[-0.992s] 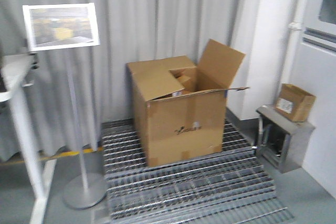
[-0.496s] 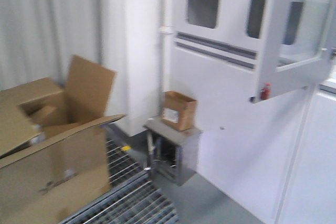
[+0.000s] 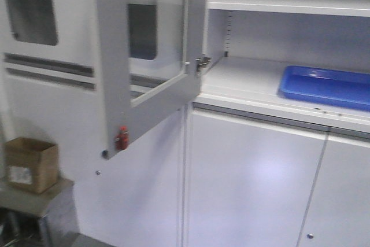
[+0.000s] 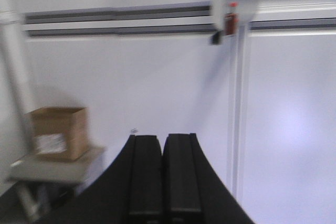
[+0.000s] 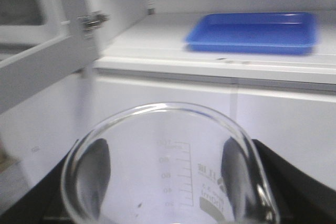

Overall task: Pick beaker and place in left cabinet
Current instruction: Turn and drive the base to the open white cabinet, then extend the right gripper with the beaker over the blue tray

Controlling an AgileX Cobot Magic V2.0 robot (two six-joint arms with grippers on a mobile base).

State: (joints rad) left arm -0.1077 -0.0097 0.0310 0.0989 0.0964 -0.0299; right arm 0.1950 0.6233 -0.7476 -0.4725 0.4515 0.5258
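In the right wrist view the clear glass beaker [image 5: 168, 171] with white printed markings fills the bottom of the frame, held between my right gripper's [image 5: 167, 182] black fingers [image 5: 97, 174]. The pale grey-white cabinet [image 3: 260, 85] stands in front with its glass-panelled door [image 3: 156, 56] swung open; it also shows in the right wrist view [image 5: 157, 51]. My left gripper [image 4: 161, 145] is shut and empty, facing the cabinet's plain lower doors [image 4: 283, 129].
A blue tray [image 3: 326, 87] lies on the cabinet's lower open shelf, also in the right wrist view [image 5: 254, 32]. A small cardboard box [image 3: 30, 164] sits on a metal stand at the lower left. A red tag [image 3: 121, 139] hangs on the open door's corner.
The front view has swept right, from the big cardboard box and grating to the open cabinet, which is now close.
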